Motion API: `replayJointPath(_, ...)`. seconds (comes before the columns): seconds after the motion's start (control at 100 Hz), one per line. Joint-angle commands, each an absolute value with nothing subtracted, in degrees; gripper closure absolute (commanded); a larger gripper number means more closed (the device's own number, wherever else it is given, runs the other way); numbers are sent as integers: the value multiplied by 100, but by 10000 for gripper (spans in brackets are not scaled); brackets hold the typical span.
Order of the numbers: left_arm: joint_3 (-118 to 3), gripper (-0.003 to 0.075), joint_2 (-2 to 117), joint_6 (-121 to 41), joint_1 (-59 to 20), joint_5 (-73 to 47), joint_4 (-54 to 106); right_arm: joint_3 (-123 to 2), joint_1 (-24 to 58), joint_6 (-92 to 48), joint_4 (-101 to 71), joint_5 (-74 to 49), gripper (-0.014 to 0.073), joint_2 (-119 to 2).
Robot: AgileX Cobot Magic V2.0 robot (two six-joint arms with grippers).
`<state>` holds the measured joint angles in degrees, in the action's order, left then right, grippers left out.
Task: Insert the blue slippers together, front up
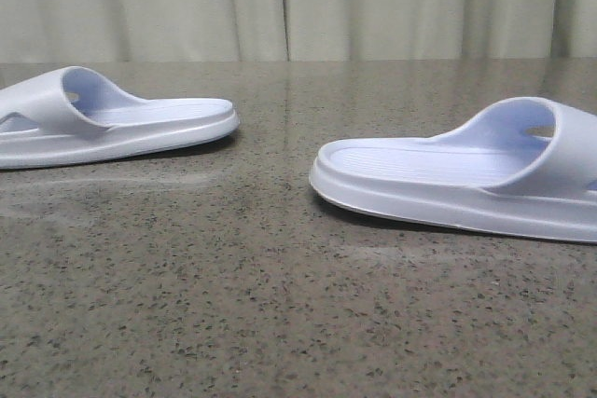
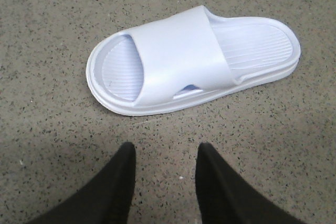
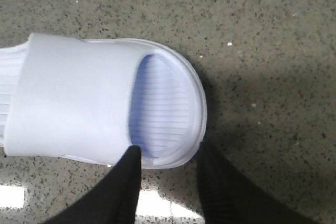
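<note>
In the front view the left slipper runs off the picture's left edge, so its toe end is cut away, and the right slipper runs off the right edge in the same way. Neither arm shows there. In the right wrist view the right slipper's heel end is cut off, and its strap looks slightly blurred.

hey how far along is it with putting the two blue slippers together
Nothing is done: the left slipper and right slipper lie apart, soles down. The right claw is open over its slipper's toe; the left claw is open, short of its slipper. Gripping and joining remain.
</note>
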<state>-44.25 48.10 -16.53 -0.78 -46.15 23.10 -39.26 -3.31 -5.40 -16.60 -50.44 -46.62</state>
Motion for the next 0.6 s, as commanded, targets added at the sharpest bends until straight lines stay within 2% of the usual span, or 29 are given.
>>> replayJointPath(0.0, -4753, 479, 4891, -1672, -77, -4413, 2498, -4134, -420, -588, -1644, -4854, 357, -4827)
replayJointPath(0.24, -4861, 479, 4906, -1672, -77, -4326, 2181, -4391, -834, -842, -1554, -5009, 336, -5136)
replayJointPath(0.59, -4861, 479, 4906, -1672, -77, -4289, 2130, -4592, -963, -1431, -2192, -5357, 336, -5987)
